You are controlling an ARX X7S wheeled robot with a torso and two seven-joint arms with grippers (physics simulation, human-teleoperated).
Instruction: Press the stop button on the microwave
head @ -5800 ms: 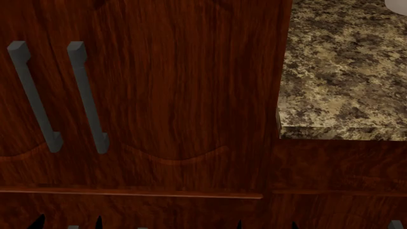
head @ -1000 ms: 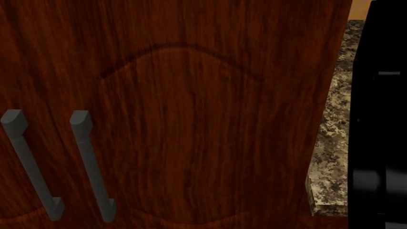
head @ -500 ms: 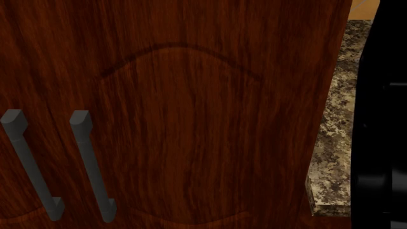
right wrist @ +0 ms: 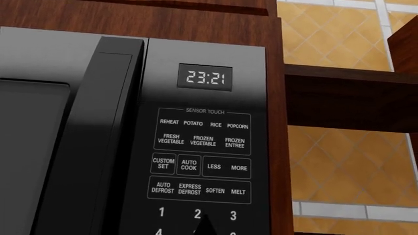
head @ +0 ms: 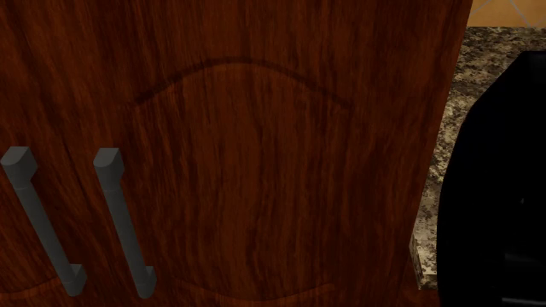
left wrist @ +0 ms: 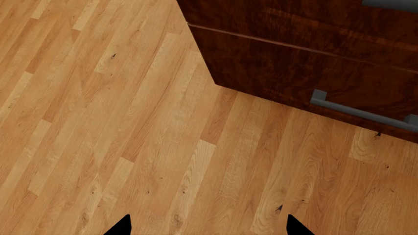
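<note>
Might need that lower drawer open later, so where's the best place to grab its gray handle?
Grip the handle at the middle of its bar, with the claw's fingers above and below it, coming straight at the drawer front. The bar stands off the wood on end posts, leaving room behind it.

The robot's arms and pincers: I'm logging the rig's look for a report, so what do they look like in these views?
Very little shows. The left pincer appears only as two pointed black tips over the wooden floor. The right pincer shows as one pointed black tip before the microwave keypad. In the head view, a large, featureless black shape is probably the right arm. No cables or markings are visible.
</note>
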